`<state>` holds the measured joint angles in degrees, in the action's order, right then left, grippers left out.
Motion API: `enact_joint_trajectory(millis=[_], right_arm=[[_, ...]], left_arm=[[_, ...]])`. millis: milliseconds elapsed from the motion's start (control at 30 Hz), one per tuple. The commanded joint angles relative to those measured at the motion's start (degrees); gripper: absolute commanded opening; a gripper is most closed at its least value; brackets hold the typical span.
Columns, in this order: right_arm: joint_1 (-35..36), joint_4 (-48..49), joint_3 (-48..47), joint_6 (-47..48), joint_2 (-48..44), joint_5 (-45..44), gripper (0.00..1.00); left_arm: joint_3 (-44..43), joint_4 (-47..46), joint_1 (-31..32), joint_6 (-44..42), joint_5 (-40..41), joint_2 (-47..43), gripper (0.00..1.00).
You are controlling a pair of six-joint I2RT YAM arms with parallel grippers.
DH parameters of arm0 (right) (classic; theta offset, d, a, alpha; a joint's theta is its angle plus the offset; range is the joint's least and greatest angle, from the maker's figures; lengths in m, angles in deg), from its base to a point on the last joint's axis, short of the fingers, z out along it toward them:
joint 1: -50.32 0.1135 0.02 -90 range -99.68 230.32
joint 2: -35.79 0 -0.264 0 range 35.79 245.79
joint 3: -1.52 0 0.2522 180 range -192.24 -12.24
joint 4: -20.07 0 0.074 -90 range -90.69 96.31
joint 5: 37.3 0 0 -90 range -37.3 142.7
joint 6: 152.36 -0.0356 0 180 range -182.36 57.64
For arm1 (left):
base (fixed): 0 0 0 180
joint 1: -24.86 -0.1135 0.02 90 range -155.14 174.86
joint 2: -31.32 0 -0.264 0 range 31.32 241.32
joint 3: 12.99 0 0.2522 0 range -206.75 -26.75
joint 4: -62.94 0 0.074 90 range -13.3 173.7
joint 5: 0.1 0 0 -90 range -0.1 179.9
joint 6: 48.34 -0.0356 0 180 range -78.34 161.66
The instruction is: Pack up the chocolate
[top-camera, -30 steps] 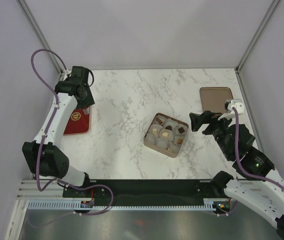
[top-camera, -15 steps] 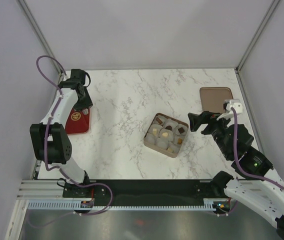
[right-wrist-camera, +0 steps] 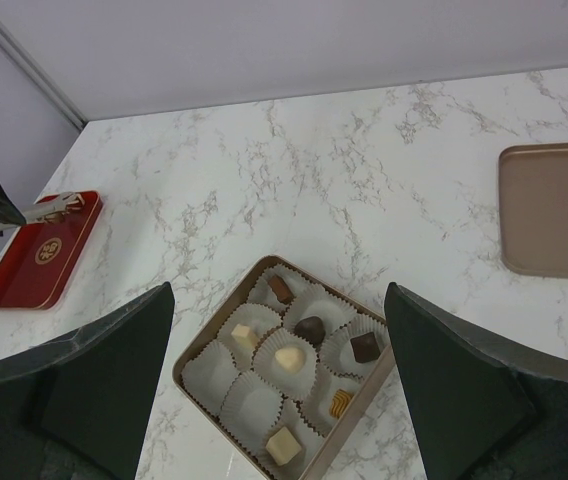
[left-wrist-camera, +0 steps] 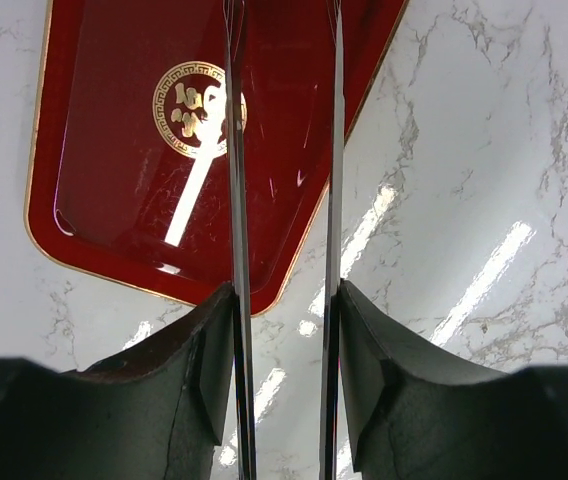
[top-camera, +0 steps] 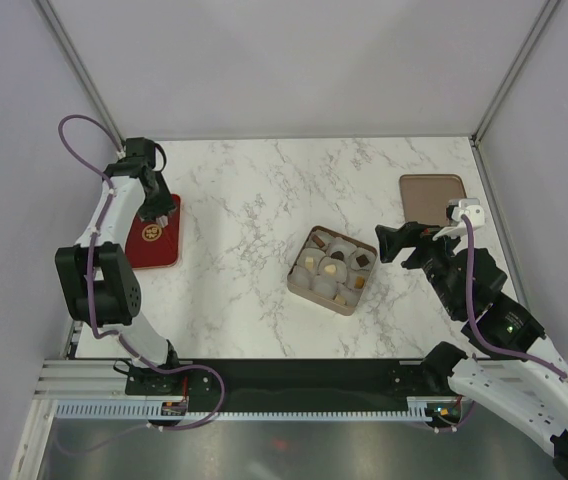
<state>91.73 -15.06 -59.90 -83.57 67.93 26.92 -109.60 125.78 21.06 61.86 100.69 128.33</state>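
Observation:
The chocolate sits as several small cream and dark brown pieces (right-wrist-camera: 287, 358) in white paper cups inside the square tan box (top-camera: 299, 287), also in the right wrist view (right-wrist-camera: 196, 352). Two cups at its left hold nothing. My right gripper (top-camera: 389, 243) is open and empty, just right of the box; it also shows in the right wrist view (right-wrist-camera: 278, 300). My left gripper (top-camera: 154, 205) is shut on metal tweezers (left-wrist-camera: 232, 150) above the red tray (left-wrist-camera: 114, 130). The tweezer blades stand apart with nothing between them. No chocolate shows on the tray.
The tan lid (top-camera: 432, 197) lies at the far right of the marble table, also in the right wrist view (right-wrist-camera: 554, 208). The red tray (top-camera: 152, 248) lies at the left edge by the wall. White marble (top-camera: 254, 200) separates tray and box.
My left arm has moved down and slightly to the left, lowering the tweezers over the tray's far end. The right arm and the box have not moved.

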Motion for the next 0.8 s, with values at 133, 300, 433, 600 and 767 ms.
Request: enact_joint_trajectory(millis=[133,300,433,600,767], right_arm=[[-0.1,2.03,0.11,0.38,0.03,-0.94,0.95],[-0.1,2.12,0.2,0.56,-0.15,-1.03,0.95],[-0.1,2.12,0.2,0.65,-0.32,-1.11,0.95],[-0.1,2.12,0.2,0.82,-0.24,-1.38,0.95],[-0.1,2.12,0.29,0.82,0.03,-1.38,0.95]], left_arm=[[-0.21,-2.76,-0.08,-3.16,-2.44,1.69,0.49],[-0.38,-2.67,-0.25,-2.98,-1.56,2.57,0.49],[-1.26,-2.67,-0.6,-3.07,-1.91,3.18,0.48],[-1.26,-2.67,-0.87,-3.16,-2.0,3.36,0.46],[-0.91,-2.5,-0.87,-3.51,-2.35,3.36,0.42]])
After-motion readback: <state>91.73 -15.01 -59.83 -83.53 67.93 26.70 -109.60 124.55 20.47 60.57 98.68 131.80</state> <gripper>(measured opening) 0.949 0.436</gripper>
